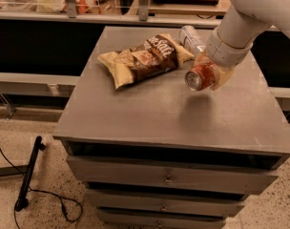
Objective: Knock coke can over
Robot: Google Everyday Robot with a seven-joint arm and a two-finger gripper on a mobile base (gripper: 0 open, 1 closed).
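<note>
The coke can (198,78) is red with a silver top. It lies on its side in the air, top facing the camera, above the grey table top (135,113). Its shadow falls on the table just below it. My gripper (213,73) comes in from the upper right on a white arm and is shut on the coke can, holding it a little above the right half of the table.
A brown and tan chip bag (144,59) lies on the table's back left. A clear plastic water bottle (191,37) lies behind the gripper. Drawers (164,179) sit below the table top. A black cable and stand (29,175) lie on the floor to the left.
</note>
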